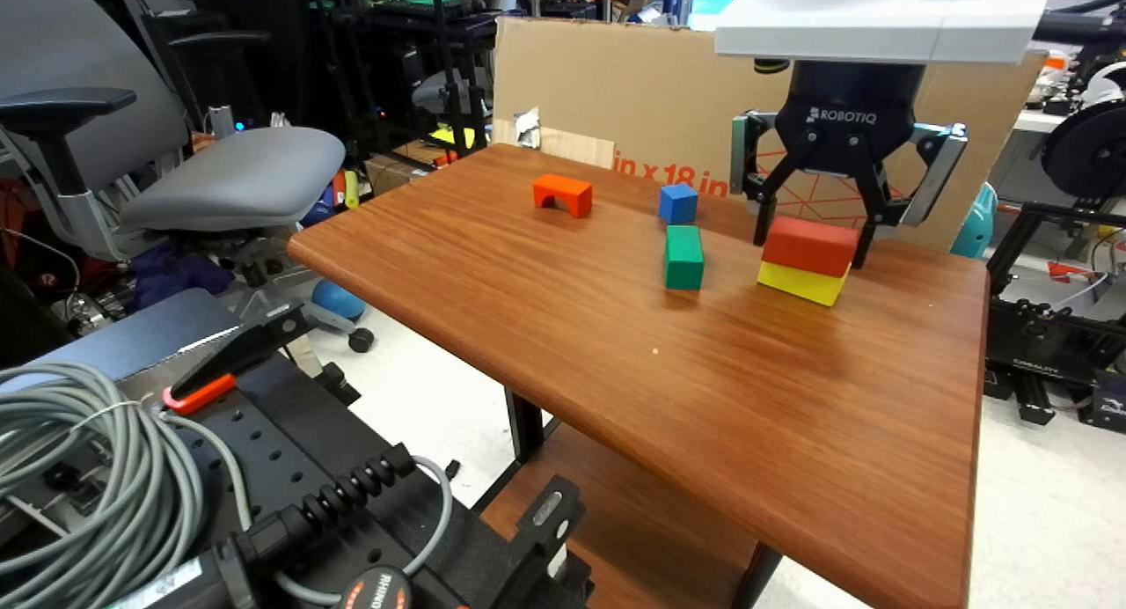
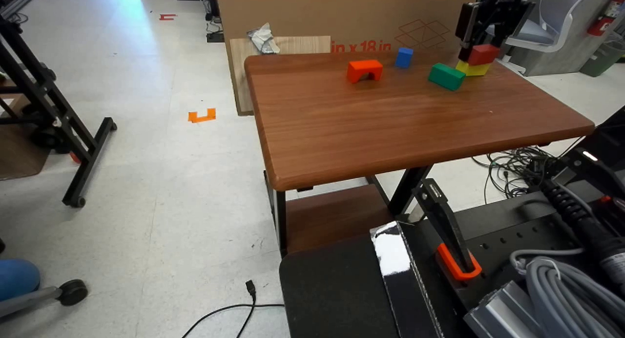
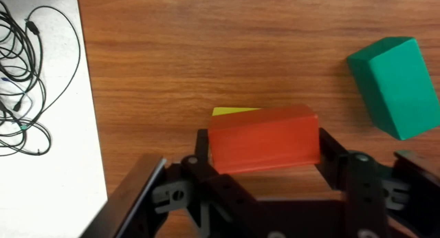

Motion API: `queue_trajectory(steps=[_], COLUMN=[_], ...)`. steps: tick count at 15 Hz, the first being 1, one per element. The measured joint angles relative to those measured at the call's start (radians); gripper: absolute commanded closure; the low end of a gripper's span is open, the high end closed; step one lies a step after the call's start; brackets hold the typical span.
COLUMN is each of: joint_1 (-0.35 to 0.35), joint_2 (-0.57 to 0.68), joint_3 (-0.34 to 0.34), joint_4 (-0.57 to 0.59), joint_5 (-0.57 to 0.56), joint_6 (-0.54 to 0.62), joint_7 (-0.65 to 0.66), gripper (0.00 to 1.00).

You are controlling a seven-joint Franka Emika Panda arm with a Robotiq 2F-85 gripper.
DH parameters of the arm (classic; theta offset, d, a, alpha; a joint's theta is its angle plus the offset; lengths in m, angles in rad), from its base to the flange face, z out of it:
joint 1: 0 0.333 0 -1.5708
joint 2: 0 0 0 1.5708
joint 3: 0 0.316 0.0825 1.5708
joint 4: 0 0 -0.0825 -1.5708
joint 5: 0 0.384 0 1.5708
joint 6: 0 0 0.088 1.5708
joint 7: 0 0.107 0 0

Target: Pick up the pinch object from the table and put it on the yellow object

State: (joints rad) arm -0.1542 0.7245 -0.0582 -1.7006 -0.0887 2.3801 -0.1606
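The red-orange block, the pinch object (image 1: 809, 245), lies flat on the yellow block (image 1: 796, 281) near the table's far right in an exterior view. The pair also shows in an exterior view, red-orange (image 2: 483, 54) above yellow (image 2: 473, 69). In the wrist view, the red-orange block (image 3: 264, 141) covers most of the yellow block (image 3: 233, 110); only a thin strip of yellow shows at the upper left. My gripper (image 3: 264, 147) points down with a finger against each short end of the red-orange block. The block sits slightly turned between the fingers.
A green block (image 1: 683, 257) stands close beside the stack, and a blue cube (image 1: 677, 204) lies behind it. An orange arch block (image 1: 563, 195) lies farther off. A large cardboard box (image 1: 651, 90) stands behind the wooden table (image 1: 616, 327).
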Motion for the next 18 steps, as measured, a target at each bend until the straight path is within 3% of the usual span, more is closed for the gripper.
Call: queue_trajectory(steps=[10, 15, 18], joint_1=[-0.005, 0.007, 0.039], joint_2=[-0.030, -0.205, -0.321], joint_3=[0.020, 0.033, 0.034], joint_4=[0.032, -0.080, -0.182], joint_5=[0.027, 0.041, 0.043], joint_6=[0.003, -0.002, -0.125], joint_7=[-0.017, 0.029, 0.105], gripper=[0.00, 0.00, 0.00])
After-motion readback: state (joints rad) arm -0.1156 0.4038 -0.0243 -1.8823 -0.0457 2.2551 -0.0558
